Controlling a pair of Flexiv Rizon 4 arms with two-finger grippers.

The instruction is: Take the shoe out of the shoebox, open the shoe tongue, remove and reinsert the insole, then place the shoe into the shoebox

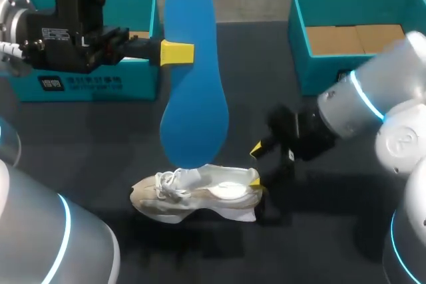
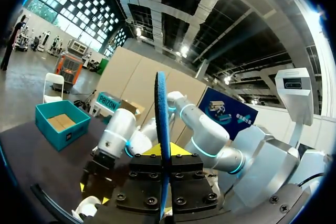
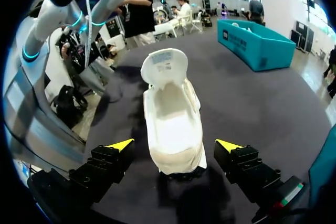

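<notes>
Grip check: L gripper (image 1: 178, 52) is clenched on the blue insole (image 1: 193, 111), pinching one long edge approx a third of the way down from its far end. The insole hangs in the air, flat face up toward the head cam, over the table's (image 1: 100, 138) middle. Its near end sits above the shoe's lace area in the head view; can't tell if they touch. From the L wrist cam the insole (image 2: 161, 124) shows edge-on, a thin blue strip standing straight up btwn the fingers of that gripper (image 2: 161, 153).

The white shoe (image 1: 200, 194) stands on its sole on the table, near-centre, toe to the left and heel to the right. In the R wrist cam the shoe (image 3: 173, 124) has its tongue (image 3: 165, 66) folded forward over the toe, opening bare and facing up.

R gripper (image 1: 256, 165) is at the heel end, released: its fingers are spread wide, one on each side of the heel, w/ a clear gap on both sides. In the R wrist cam, that gripper (image 3: 175, 144) has its yellow tips level w/ the heel, not touching it.

Two boxes at the far edge: teal box (image 1: 86, 84) on the left, behind the L arm, and second teal box (image 1: 316, 74) on the right, brown card inside. Both are well apart from the shoe.
</notes>
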